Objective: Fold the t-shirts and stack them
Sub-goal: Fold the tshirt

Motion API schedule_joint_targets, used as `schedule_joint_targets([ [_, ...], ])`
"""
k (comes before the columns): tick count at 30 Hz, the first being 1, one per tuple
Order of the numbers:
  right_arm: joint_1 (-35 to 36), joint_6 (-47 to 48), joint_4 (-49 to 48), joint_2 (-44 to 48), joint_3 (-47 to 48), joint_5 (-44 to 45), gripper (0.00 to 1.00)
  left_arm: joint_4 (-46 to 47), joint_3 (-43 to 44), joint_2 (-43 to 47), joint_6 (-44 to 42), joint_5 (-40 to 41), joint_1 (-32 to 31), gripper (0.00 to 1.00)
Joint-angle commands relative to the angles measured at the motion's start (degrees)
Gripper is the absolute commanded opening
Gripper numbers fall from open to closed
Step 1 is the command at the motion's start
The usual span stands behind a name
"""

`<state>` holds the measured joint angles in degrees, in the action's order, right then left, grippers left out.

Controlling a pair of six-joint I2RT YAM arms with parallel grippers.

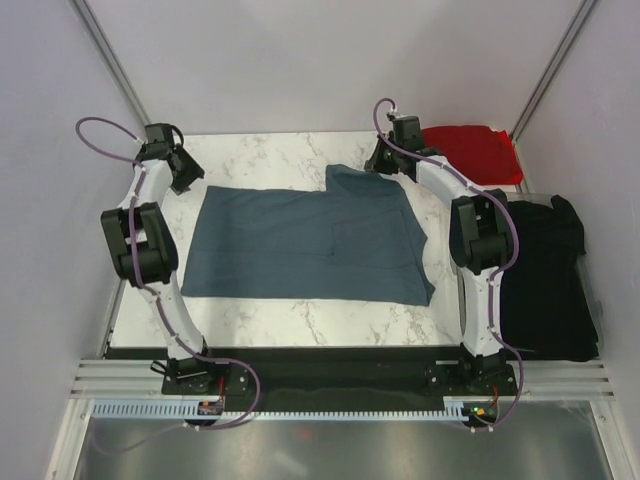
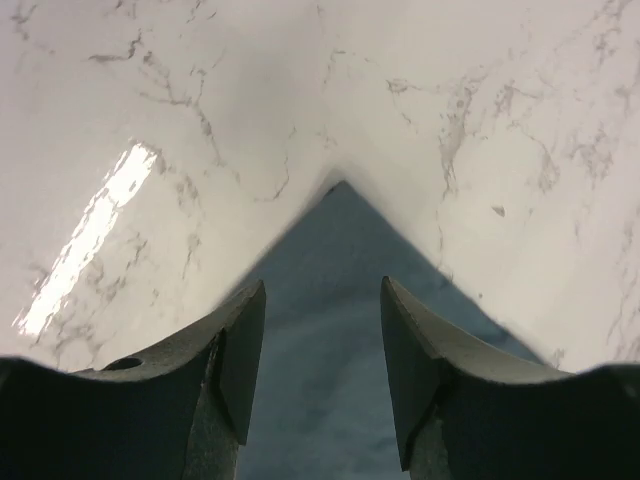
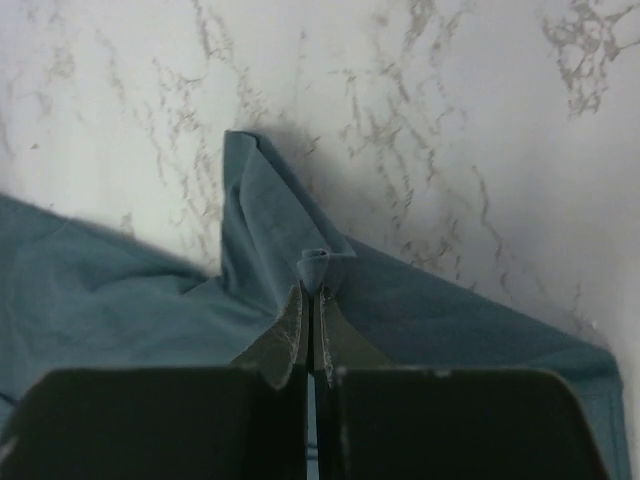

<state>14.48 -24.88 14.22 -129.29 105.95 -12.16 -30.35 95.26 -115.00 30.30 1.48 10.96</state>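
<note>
Timing matters most in this fold. At the left, the left pincer (image 2: 322, 300) hangs with its jaws part open over the far-left corner of the blue-grey t-shirt (image 1: 310, 245) and holds nothing. It should come down until both fingers straddle that corner and bite the cloth alone, without scraping the bench (image 1: 270, 150). The shirt lies spread flat across the middle of the marble. At its far-right part the right pincer (image 3: 312, 285) is closed tight on a small pucker of fabric — a thin grip, so I judge it best to lift slowly, level with the left, and carry the far edge toward the near hem. Further right, the red t-shirt (image 1: 475, 152) sits in the far corner and the black t-shirt (image 1: 545, 275) lies beside the right arm. Hard to tell: how many layers the right pinch holds, whether the left fingers touch cloth, and — behind the right arm — how the shirt's right edge lies.
</note>
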Motion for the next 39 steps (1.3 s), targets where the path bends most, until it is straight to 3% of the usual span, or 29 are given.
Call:
schedule_joint_targets([
  [1, 1.43, -0.87, -1.65, 6.85, -6.61, -1.99, 0.00, -1.73, 8.43, -9.85, -1.22, 0.11, 0.11, 0.57],
  [8, 4.41, 0.63, -3.49, 11.52, -16.03, -1.81, 0.00, -2.70, 20.04, -20.78, 2.39, -5.86, -0.32, 0.56],
  [21, 4.68, 0.36, -5.08, 12.75, -22.19, -1.81, 0.00, -3.49, 17.15, -19.74, 3.36, -2.89, -2.26, 0.45],
  [27, 4.68, 0.28, -5.34, 13.19, -23.16, -1.99, 0.00, -4.45, 16.01, -19.12, 2.30, 0.36, -2.35, 0.46],
  [39, 4.59, -0.16, -5.87, 12.31, -24.21, -2.34, 0.00, -11.40, 22.16, -20.17, 2.30, 5.38, -2.26, 0.51],
])
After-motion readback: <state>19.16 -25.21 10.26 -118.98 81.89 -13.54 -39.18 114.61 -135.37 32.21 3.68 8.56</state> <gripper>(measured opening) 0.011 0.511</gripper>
